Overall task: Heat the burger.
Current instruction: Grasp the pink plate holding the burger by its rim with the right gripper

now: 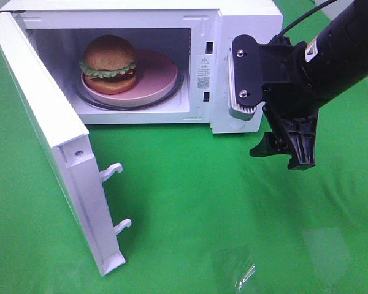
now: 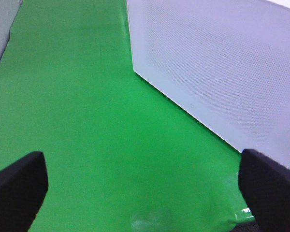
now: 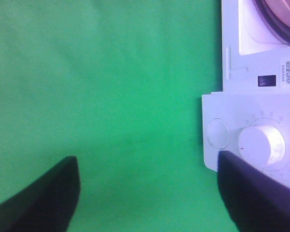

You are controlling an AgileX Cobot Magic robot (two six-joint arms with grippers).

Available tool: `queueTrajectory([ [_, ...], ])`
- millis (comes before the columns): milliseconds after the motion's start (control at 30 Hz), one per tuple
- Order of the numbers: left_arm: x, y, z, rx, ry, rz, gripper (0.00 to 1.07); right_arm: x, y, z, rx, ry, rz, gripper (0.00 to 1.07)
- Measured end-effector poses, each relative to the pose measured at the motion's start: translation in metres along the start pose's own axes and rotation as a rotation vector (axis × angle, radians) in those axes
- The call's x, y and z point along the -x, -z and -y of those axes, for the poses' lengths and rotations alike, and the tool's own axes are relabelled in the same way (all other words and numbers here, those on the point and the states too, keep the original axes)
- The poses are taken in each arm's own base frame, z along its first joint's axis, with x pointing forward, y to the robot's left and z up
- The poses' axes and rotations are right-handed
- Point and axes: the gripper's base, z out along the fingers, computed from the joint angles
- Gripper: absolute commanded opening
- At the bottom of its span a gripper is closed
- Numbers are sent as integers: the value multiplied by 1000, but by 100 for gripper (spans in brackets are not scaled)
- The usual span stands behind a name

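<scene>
We see the burger (image 1: pixel 109 63) already inside the microwave (image 1: pixel 245 18), sitting toward the left side of its pink plate (image 1: pixel 156 79) on the glass turntable (image 1: pixel 86 98), in the upper left of the overhead frame. What remains, as we judge it, is shutting the door (image 1: pixel 46 141) and setting the dial (image 3: pixel 261 145). The door stands swung wide to the left, its long edge running from the upper left toward the bottom centre of the frame, latch hooks (image 1: pixel 113 170) facing the cavity. The right gripper (image 1: pixel 282 150) hangs empty at the right of the overhead frame, just in front of the control panel, jaws spread with nothing between them; its wrist view shows the dial close beside one finger. The left gripper (image 2: pixel 145 188) is out of the overhead view; its wrist view shows its jaws spread wide and empty over the green cloth (image 2: pixel 77 106), facing the door's outer face. So we reckon the left arm is nearer the door and the right nearer the dial. Nothing lies in the door's swing path.
</scene>
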Motion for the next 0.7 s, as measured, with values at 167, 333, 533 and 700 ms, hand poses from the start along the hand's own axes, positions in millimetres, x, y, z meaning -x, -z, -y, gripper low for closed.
queueTrajectory([
  [167, 0, 0, 0, 0, 0, 0, 100, 3, 0, -1, -7, 24, 3, 94],
  [333, 0, 0, 0, 0, 0, 0, 100, 20, 0, -5, -55, 161, 7, 93],
  [533, 0, 0, 0, 0, 0, 0, 100, 35, 2, -4, -138, 233, 45, 93],
  [700, 0, 0, 0, 0, 0, 0, 100, 44, -8, -5, -146, 261, 62, 92],
])
